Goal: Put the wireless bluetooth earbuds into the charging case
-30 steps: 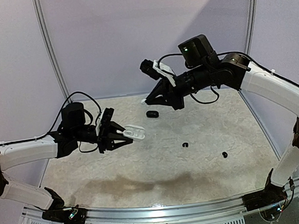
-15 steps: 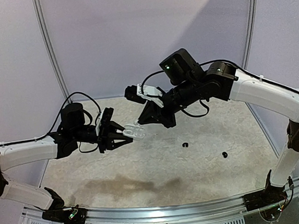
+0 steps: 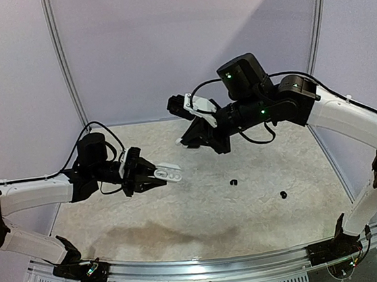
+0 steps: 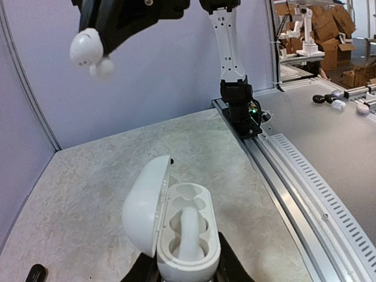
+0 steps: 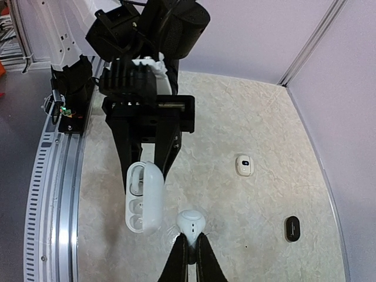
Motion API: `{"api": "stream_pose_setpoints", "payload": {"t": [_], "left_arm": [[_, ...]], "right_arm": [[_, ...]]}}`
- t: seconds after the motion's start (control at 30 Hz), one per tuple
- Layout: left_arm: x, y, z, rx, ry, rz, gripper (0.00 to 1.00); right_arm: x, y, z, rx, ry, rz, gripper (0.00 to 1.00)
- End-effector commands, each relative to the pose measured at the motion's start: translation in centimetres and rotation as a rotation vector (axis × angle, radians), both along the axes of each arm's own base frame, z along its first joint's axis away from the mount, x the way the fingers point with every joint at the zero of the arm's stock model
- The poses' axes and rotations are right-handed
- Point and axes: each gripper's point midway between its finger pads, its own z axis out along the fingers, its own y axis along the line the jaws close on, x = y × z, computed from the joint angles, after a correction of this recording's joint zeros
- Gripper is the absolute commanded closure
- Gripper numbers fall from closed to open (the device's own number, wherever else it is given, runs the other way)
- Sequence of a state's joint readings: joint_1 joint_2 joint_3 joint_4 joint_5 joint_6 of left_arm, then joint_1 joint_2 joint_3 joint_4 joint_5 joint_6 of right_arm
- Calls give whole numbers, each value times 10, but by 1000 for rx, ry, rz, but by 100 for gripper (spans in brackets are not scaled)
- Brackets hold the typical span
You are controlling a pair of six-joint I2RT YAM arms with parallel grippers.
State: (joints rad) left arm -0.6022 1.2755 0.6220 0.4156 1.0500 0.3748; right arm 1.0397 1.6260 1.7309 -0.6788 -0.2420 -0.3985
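My left gripper (image 3: 153,177) is shut on the open white charging case (image 3: 168,176) and holds it above the table. In the left wrist view the case (image 4: 187,235) has its lid (image 4: 145,202) swung left, with a white piece lying in its wells. My right gripper (image 3: 183,141) is shut on a white earbud (image 3: 178,142), up and to the right of the case. In the right wrist view the earbud (image 5: 191,223) sits at my fingertips (image 5: 182,252), just right of the case (image 5: 144,197). It also shows in the left wrist view (image 4: 87,48). Two black earbuds (image 3: 232,182) (image 3: 283,194) lie on the table.
A small closed white case (image 5: 244,165) and a black case (image 5: 291,228) lie on the table beyond the earbud. A black item (image 4: 36,273) lies at the left wrist view's lower left. A metal rail (image 3: 206,268) runs along the near edge.
My right gripper swung left and down toward the case with the white earbud, then pulled back up slightly. My left gripper lowered the open case a little.
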Motion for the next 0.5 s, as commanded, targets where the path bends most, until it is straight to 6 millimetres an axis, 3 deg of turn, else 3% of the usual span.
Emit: {"api": "stream_pose_setpoints", "payload": {"t": [0.0, 0.47], "left_arm": [[-14, 0, 1, -18, -119, -83, 100], [-16, -3, 2, -8, -75, -90, 100]], "right_arm": [[3, -9, 11, 25, -26, -46, 100], [4, -12, 9, 17, -21, -60, 100]]}}
